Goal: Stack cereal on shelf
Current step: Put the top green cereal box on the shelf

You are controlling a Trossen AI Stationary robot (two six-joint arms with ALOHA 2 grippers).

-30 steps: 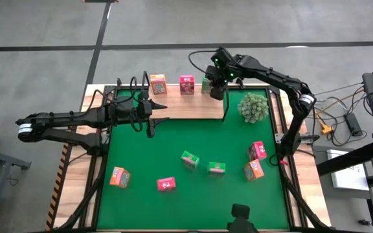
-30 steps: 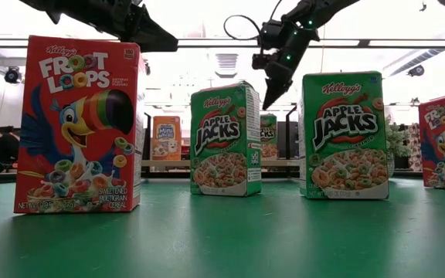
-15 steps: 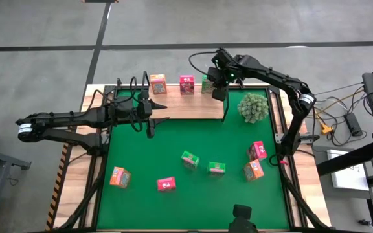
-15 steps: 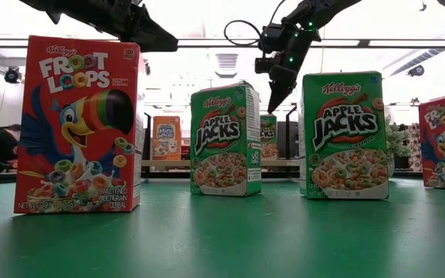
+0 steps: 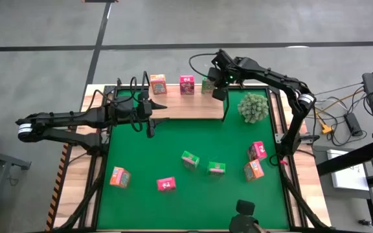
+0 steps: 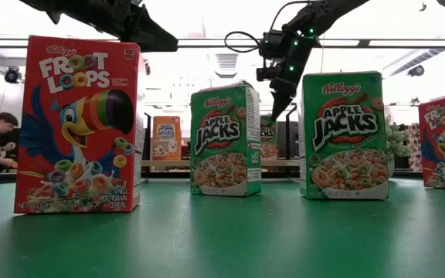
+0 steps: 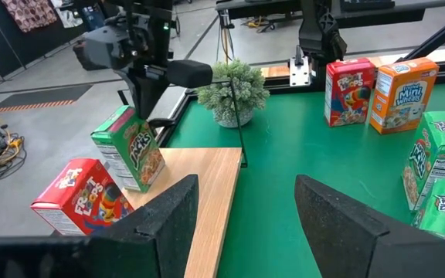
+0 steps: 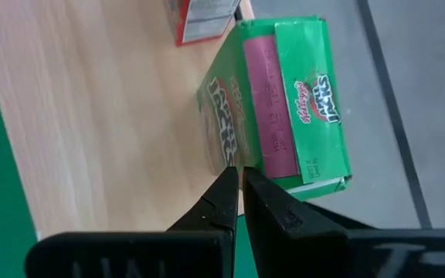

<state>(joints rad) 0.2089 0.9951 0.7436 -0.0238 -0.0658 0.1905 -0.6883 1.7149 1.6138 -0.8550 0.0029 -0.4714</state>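
Note:
The light wooden shelf (image 5: 173,109) lies at the mat's far edge. On it stand an orange box (image 5: 158,83), a pink box (image 5: 186,85) and a green box (image 5: 207,85). The green box stands upright in the left wrist view (image 7: 129,149). My right gripper (image 5: 217,92) is shut, its tips at this green box (image 8: 284,100). My left gripper (image 5: 151,118) hangs open and empty over the shelf's near edge. Six more boxes stand on the green mat (image 5: 173,145), among them two green ones (image 5: 190,159) (image 5: 216,168). My right gripper has its shut fingertips (image 8: 230,181) against the green box's top, at the long edge where the top meets the printed front (image 8: 236,158), near one end. The fingers slant down from above. The box stands upright on the shelf.
A fuzzy grey-green plant ball (image 5: 253,107) stands at the shelf's right end, close to my right arm. Thin black wire uprights (image 5: 225,107) rise at the shelf's sides. On the mat are an orange (image 5: 119,176) and a pink box (image 5: 166,184) near left, and a pink (image 5: 257,150) and an orange one (image 5: 254,170) right.
My right gripper has gone a little toward the table's right edge and slightly down beside the green box on the shelf, its fingers staying shut.

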